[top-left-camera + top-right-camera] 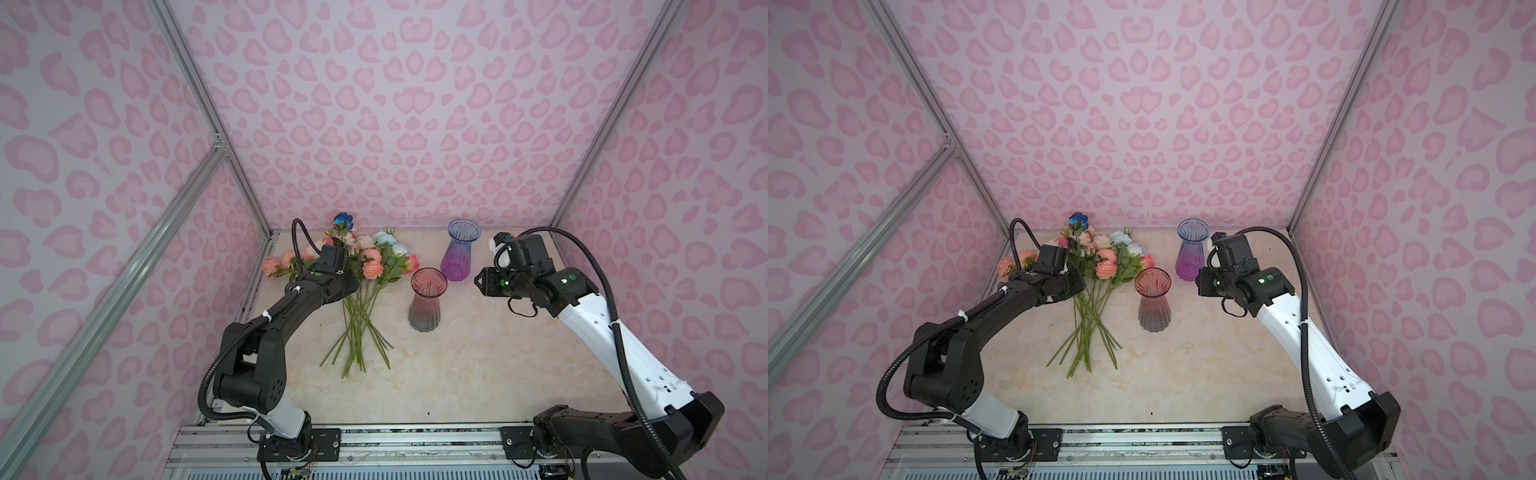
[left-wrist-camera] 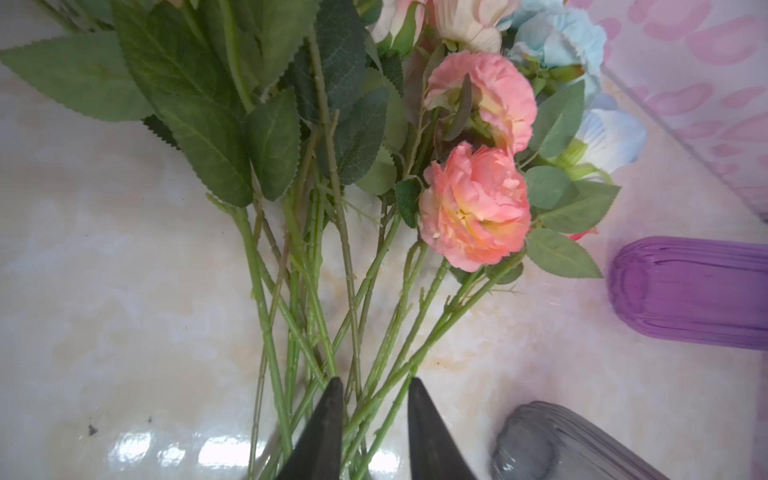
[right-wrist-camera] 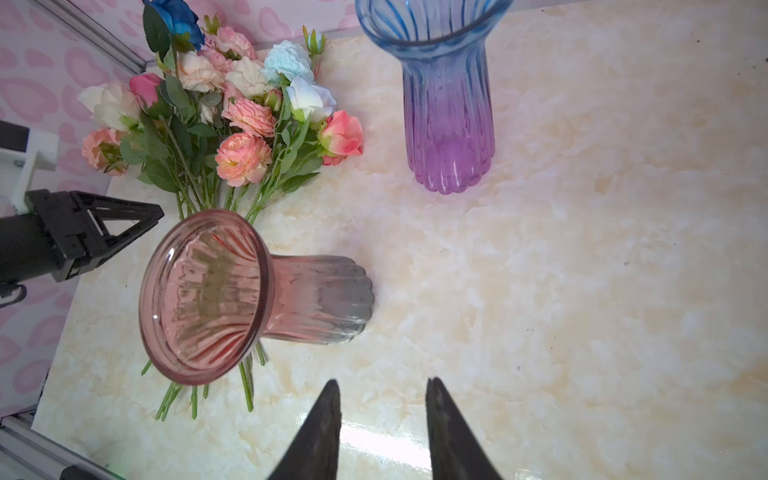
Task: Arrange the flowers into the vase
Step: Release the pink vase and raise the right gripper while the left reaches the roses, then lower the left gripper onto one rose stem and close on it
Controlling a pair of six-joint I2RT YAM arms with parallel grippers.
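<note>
We see pink heart-print walls (image 1: pixel 415 104) on three sides, silver metal frame bars (image 1: pixel 124 274), glossy cream marble-look tabletop (image 1: pixel 457 365), soft even light.

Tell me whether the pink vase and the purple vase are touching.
Apart. The right wrist view shows a strip of bare marble tabletop between the pink vase and the purple vase.
</note>
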